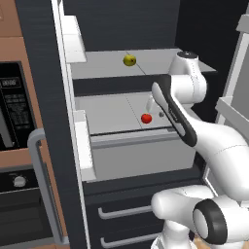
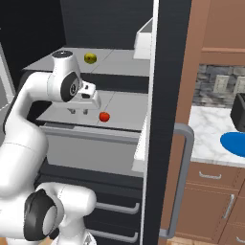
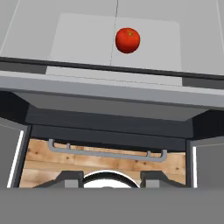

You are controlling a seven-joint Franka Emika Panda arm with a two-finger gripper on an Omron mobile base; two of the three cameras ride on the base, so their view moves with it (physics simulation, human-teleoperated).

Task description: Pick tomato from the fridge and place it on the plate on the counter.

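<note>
The tomato is a small glossy red ball lying on the middle grey shelf of the open dark fridge. My gripper hangs over the shelf's front part, a short way from the tomato and not touching it. It is open with nothing between its fingertips. The blue plate lies on the white marble counter, to the right of the fridge.
A yellow-green ball rests on the upper shelf. The open fridge door carries white bins and a grey bar handle. An oven stands on the left. A dark toaster stands behind the plate.
</note>
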